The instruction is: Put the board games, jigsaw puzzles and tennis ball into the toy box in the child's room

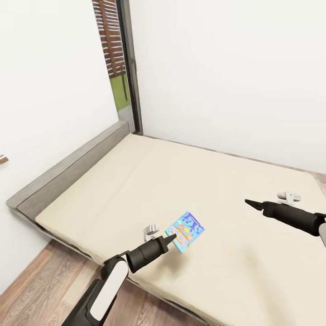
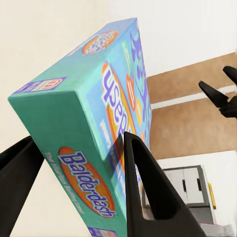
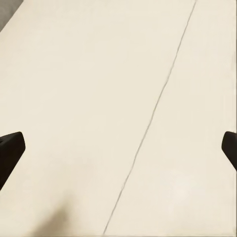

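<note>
Over the beige bed (image 1: 136, 190), the left gripper (image 1: 170, 236) is pinching a light-blue board game (image 1: 185, 231) by its edge, lifting it just above the mattress; "Balderdash" is showing on the box side. At right, the right gripper (image 1: 250, 203) is hovering spread and empty. With so shallow a hold, the box risks tilting and slipping free.

White walls (image 1: 226, 68) met at the far corner, where a dark-framed window strip (image 1: 118, 63) ran tall and narrow. Brown slatted blinds (image 1: 108, 38) covered its upper part, green showing below them. Wood-plank floor (image 1: 40, 290) lay along the near side. Left wrist view caught a white cabinet (image 2: 190, 185) with two door panels, low against a wall.
</note>
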Tool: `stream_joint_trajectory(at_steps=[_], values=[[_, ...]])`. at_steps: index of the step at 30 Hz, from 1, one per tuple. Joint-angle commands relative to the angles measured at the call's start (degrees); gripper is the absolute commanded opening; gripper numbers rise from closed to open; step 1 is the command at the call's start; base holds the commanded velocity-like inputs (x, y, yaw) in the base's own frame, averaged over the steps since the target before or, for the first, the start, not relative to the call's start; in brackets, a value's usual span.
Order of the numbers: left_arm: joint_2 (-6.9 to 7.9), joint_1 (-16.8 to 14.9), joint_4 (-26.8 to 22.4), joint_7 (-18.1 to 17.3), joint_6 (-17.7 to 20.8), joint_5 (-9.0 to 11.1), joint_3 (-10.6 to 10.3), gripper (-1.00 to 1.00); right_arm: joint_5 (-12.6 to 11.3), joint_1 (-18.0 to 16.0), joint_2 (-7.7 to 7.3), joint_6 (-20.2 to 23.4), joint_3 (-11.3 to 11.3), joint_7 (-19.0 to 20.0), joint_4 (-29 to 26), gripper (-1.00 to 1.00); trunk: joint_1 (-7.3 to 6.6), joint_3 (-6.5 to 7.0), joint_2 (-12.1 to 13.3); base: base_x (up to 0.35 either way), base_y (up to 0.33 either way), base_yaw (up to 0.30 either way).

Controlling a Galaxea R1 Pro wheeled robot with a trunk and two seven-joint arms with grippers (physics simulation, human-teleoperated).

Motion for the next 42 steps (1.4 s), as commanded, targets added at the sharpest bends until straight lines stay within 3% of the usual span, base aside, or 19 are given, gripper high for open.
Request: stream_joint_trajectory(at_steps=[1, 14, 24, 42], values=[[-0.02, -0.02, -0.03, -0.02, 0.43, 0.52, 0.06, -1.0, 0.43, -0.05, 0.0, 0.26, -0.07, 0.51, -0.01, 1.0, -0.23, 0.14, 0.39, 0.0, 0.0, -0.276], [-0.02, -0.01, -0.15, -0.03, 0.48, 0.52, 0.04, -1.0, 0.43, -0.05, -0.07, 0.26, -0.11, 0.51, -0.01, 1.0, -3.08, 2.48, 5.61, 0.0, 0.0, -0.275], [-0.1, 0.32, -1.12, 0.04, 0.36, 0.47, 0.02, -1.0, 0.43, -0.05, -0.16, 0.26, -0.25, 0.51, -0.01, 1.0, -3.08, 2.48, 5.61, 0.0, 0.0, -0.215], [0.18, 1.54, -1.72, 0.19, -0.42, 0.36, 0.06, -1.0, 0.43, -0.05, -0.17, 0.26, -0.33, 0.51, -0.01, 1.0, -3.08, 2.48, 5.61, 0.027, 0.0, -0.031]])
